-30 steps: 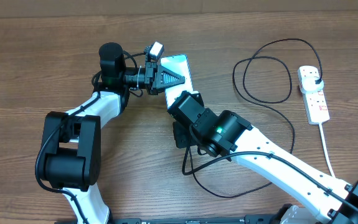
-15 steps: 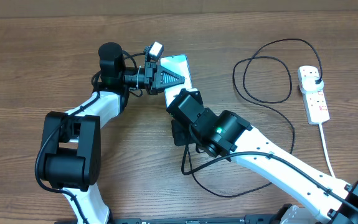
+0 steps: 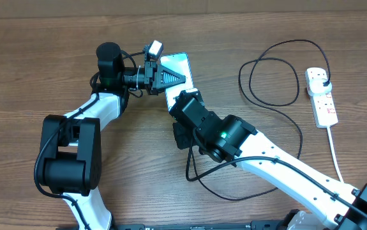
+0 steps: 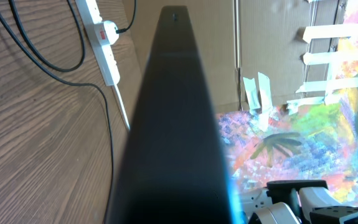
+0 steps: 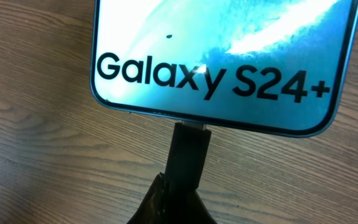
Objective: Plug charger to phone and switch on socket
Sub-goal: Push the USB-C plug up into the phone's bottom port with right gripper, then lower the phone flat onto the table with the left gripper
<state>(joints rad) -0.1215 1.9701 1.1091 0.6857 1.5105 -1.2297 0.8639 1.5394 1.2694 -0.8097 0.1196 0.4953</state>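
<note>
Near the middle of the desk's (image 3: 36,45) far edge, the phone (image 5: 228,37) seems gripped by the left claw (image 3: 184,77), to be steadied. The charger (image 5: 188,155) tip is clenched in the right claw (image 5: 176,202), lined against its port.

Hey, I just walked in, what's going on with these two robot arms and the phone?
The left gripper holds the phone, its screen lit. The right gripper grips the charger by its connector tip, which meets the port on the phone's bottom edge; whether it is fully seated is unclear. The charger's white plug sits in the socket, which lies apart, touched by neither arm.
</note>
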